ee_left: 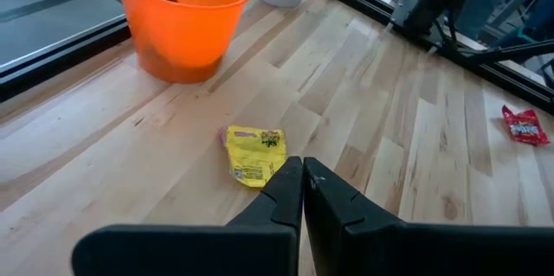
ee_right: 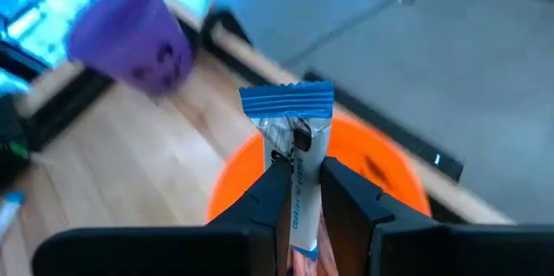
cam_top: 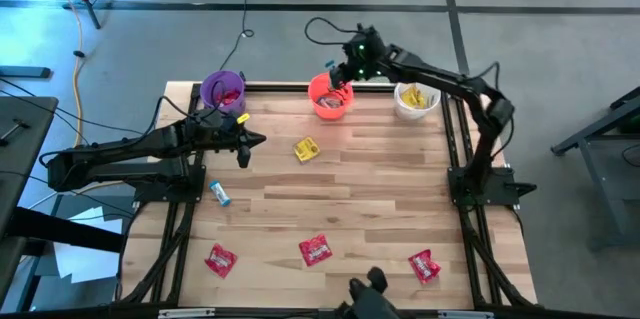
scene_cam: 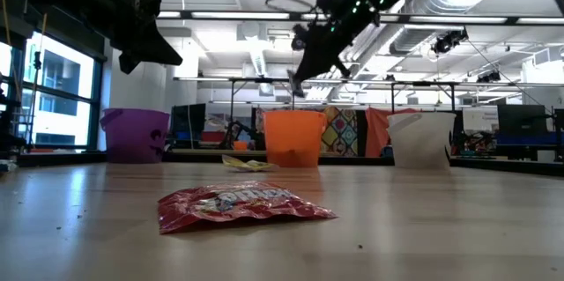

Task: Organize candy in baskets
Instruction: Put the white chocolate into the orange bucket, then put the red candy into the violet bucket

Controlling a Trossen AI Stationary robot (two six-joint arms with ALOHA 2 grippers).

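Three buckets: purple (cam_top: 222,90), orange (cam_top: 331,97) with silvery packets, white (cam_top: 415,99). Right gripper (ee_right: 299,181) pinches blue bar (ee_right: 293,138) over orange; left gripper (ee_left: 302,179) closed, empty.

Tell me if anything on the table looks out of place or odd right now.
Several candies still lie loose: a yellow packet, a blue-and-white bar and three red packets near the front edge. The right pincer holds a blue-and-white bar over the orange bucket, which appears to hold silvery packets.
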